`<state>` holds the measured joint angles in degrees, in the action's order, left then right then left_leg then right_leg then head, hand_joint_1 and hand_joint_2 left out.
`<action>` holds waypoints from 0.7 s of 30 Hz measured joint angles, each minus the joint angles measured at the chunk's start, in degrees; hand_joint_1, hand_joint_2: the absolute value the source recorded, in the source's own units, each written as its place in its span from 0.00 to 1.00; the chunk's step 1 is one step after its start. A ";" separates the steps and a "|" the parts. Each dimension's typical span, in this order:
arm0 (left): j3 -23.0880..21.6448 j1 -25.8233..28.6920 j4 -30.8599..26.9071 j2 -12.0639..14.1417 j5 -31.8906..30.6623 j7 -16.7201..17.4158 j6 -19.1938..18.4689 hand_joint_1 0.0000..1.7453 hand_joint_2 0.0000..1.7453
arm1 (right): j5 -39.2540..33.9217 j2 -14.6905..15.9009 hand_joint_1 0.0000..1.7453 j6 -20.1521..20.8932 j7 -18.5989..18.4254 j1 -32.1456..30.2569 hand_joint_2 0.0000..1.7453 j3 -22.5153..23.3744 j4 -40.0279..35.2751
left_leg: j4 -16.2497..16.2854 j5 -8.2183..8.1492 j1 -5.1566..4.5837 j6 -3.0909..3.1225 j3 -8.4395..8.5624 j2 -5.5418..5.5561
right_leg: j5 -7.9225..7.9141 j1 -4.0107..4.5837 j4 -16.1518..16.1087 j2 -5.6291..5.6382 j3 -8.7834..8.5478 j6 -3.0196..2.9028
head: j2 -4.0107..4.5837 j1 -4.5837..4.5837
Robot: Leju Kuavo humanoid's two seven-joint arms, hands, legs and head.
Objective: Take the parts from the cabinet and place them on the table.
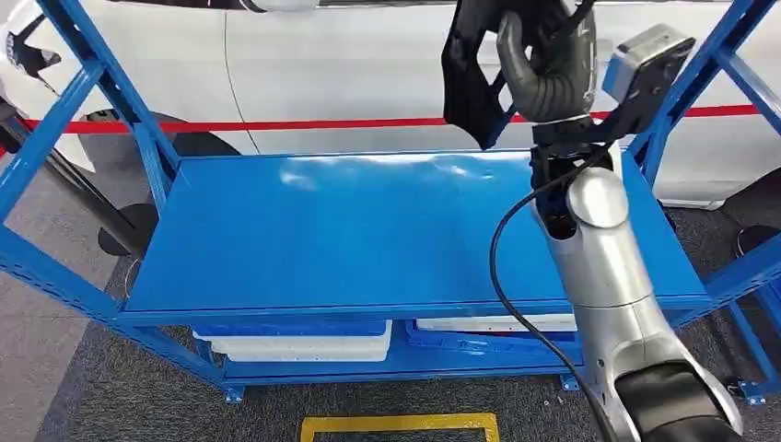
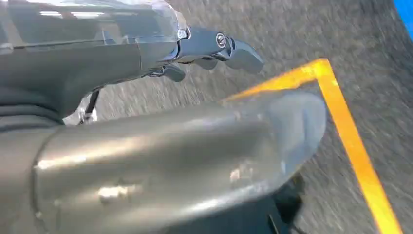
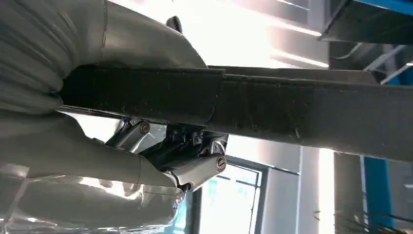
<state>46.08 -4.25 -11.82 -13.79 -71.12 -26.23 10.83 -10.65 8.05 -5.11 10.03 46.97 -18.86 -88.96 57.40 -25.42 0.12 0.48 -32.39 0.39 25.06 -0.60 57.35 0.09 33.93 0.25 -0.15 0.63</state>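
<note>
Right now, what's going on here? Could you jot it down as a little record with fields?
right hand: raised above the shelf, the right hand grips a black part
left hand: the left hand hangs over grey carpet, holding nothing
shelf: blue shelf, its top bare
below: white trays on the lower level
floor: yellow marking
behind: white car

White car [image 1: 350,64] with a red barrier belt in front of it stood behind the raised hand, white trays [image 1: 304,348] lay far below it, yellow floor marking [image 1: 398,425] on grey carpet [image 1: 110,396] sat nearer the robot than the hand.
</note>
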 joint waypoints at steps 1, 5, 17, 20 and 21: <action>0.46 0.00 0.00 0.00 0.94 -1.22 -1.59 0.00 1.00 | -0.65 0.61 1.00 0.15 0.24 -0.38 1.00 0.30 -0.95 | 0.00 0.00 0.00 0.00 -0.01 0.00 | 0.00 0.00 0.00 -0.01 0.00 0.00 | -0.02 -0.02; 1.66 -0.06 0.00 0.00 2.27 -2.90 -4.04 0.00 1.00 | -1.29 2.12 1.00 0.63 0.48 -2.57 1.00 0.61 -3.69 | 0.00 -0.01 0.00 0.00 0.00 -0.02 | 0.00 0.00 0.00 0.05 0.02 0.00 | -0.02 0.00; 4.48 -0.15 0.00 -0.22 4.45 -1.68 -5.02 0.00 1.00 | -2.38 2.71 1.00 3.43 2.23 -9.87 1.00 -0.17 -7.93 | -0.01 -0.01 0.01 0.00 -0.06 0.00 | 0.01 0.01 0.02 -0.04 0.04 0.00 | -0.02 0.00; 5.11 -0.17 0.00 -0.20 4.94 -2.07 -4.26 0.00 1.00 | -3.01 2.71 1.00 3.63 2.23 -10.88 1.00 -0.59 -8.50 | -0.01 -0.01 0.01 0.00 -0.06 0.00 | 0.01 0.01 0.02 -0.03 0.04 0.00 | -0.02 0.00; 5.33 -0.17 0.00 -0.17 4.98 -2.20 -4.15 0.00 1.00 | -3.10 2.71 1.00 3.65 2.23 -11.11 1.00 -0.68 -8.52 | -0.01 -0.01 0.01 0.00 -0.06 -0.01 | 0.01 0.01 0.02 -0.03 0.04 0.00 | 0.00 0.00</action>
<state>51.41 -4.42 -11.82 -13.97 -66.14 -28.43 6.69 -13.75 10.75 -1.46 12.26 35.86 -19.54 -97.48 57.39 -25.42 0.13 0.48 -32.44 0.39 25.06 -0.59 57.37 0.06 33.97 0.25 -0.15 0.63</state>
